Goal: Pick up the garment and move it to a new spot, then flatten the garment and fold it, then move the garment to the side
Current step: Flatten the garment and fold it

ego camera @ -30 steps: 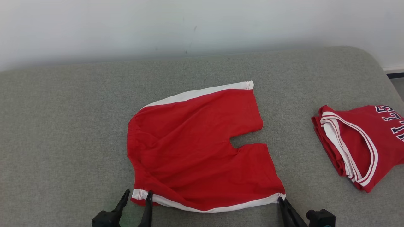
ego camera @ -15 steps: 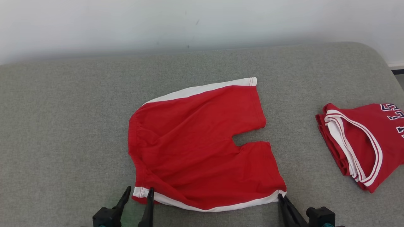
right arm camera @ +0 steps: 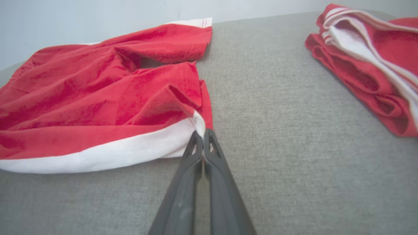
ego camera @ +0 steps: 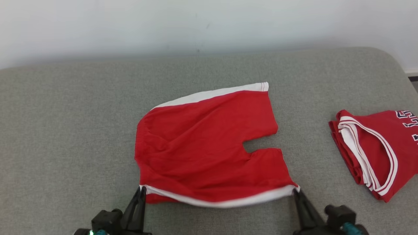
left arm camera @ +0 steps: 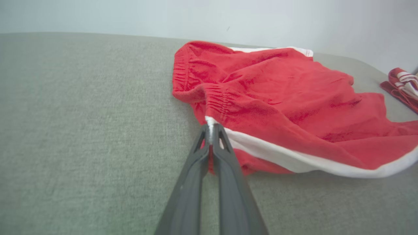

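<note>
Because the shorts [ego camera: 202, 147] are thin, soft knit, they look light and limp. They will likely sag and crease between any two held points, so I judge the white-trimmed corners of the near edge the best holds, taken together. They are red with a white band down each side, a gathered waist at left and a notch between the legs at right. They lie mostly flat but rumpled at centre frame. The left fingers [ego camera: 135, 209] are closed on the lower-left corner's trim, and the right fingers [ego camera: 305, 209] pinch the lower-right corner likewise. A folded red jersey [ego camera: 375, 153] lies well apart at right on the grey cushion [ego camera: 65, 130].
</note>
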Tool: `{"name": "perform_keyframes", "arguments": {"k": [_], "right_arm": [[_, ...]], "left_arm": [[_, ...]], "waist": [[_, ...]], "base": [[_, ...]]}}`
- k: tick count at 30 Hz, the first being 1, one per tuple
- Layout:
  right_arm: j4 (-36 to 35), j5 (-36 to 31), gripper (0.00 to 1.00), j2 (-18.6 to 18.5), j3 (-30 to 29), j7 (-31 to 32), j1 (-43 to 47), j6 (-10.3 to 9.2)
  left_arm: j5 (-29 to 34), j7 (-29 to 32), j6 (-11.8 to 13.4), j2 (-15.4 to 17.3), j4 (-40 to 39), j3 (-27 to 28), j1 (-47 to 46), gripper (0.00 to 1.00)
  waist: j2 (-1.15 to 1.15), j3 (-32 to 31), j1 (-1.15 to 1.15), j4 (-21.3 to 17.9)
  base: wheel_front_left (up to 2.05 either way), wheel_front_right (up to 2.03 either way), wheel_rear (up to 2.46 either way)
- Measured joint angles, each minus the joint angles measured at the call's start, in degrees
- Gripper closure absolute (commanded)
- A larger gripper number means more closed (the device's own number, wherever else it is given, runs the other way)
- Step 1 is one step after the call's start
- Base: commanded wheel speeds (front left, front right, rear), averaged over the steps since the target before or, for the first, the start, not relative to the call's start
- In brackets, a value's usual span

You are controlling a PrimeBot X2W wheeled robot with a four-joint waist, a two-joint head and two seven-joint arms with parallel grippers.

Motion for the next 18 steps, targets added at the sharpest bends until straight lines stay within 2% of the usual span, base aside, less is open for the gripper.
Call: {"name": "perform_keyframes", "arguments": {"k": [4, 9, 10, 13, 18], "right_arm": [[-4.4, 2.0, 1.0, 0.0, -3.2, 0.0, -0.8, 0.0], [-11.0, 3.2, 1.0, 0.0, -4.6, 0.0, -3.8, 0.01], [-13.7, 3.8, 1.0, -0.8, -4.6, 0.0, -6.3, 0.01], [-17.6, 5.6, 1.0, -2.2, -4.6, 0.0, -10.4, 0.01], [-21.7, 8.0, 1.0, -5.6, -3.8, 0.0, -17.1, 0.02]], "left_arm": [[0.9, 0.0, 0.0, 0.6, -3.6, 1.0, 0.2, 1.0], [1.4, 0.0, 0.0, 3.0, -10.0, 1.5, -0.6, 1.0], [1.4, 0.0, 0.0, 5.0, -12.4, 1.2, -3.0, 1.0], [1.2, 0.0, -0.1, 8.0, -15.2, 0.2, -6.9, 1.0], [-0.4, 0.6, -0.1, 14.6, -17.9, -1.9, -15.4, 1.0]], "waist": [[0.0, -1.6, 0.0, 0.2], [0.0, -4.9, 0.0, 0.4], [0.0, -6.3, 0.0, 0.6], [0.0, -8.3, -0.01, 0.9], [0.0, -11.1, -0.01, 1.8]], "base": [[0.0, 0.0, 0.0], [0.0, 0.0, 0.0], [0.0, 0.0, 0.0], [0.0, 0.0, 0.0], [0.0, 0.0, 0.0]]}}
